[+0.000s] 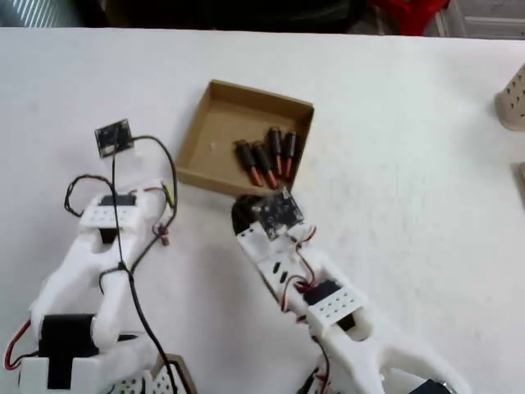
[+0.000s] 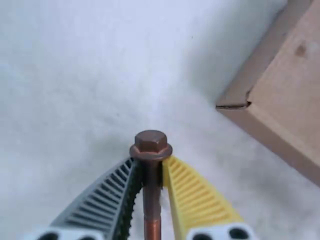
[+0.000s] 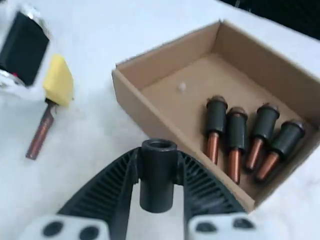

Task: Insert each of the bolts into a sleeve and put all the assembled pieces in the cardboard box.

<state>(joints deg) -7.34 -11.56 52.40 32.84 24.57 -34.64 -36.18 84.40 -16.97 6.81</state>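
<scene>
Left gripper (image 2: 151, 167) clamps copper hex-head bolt (image 2: 151, 146), shank across fingers, head above them. Right gripper (image 3: 157, 160) holds black sleeve (image 3: 157, 182), axis across fingers.

hand (image 3: 157, 156) gripping sleeve (image 3: 157, 182), box (image 3: 170, 60) holding assemblies (image 3: 235, 131)

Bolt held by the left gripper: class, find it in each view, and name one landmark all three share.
High view: bolt near the box's lower left corner.
Left wrist view: bolt clamped in the left gripper.
Right wrist view: bolt under the yellow finger.
Shared landmark: the box.
</scene>
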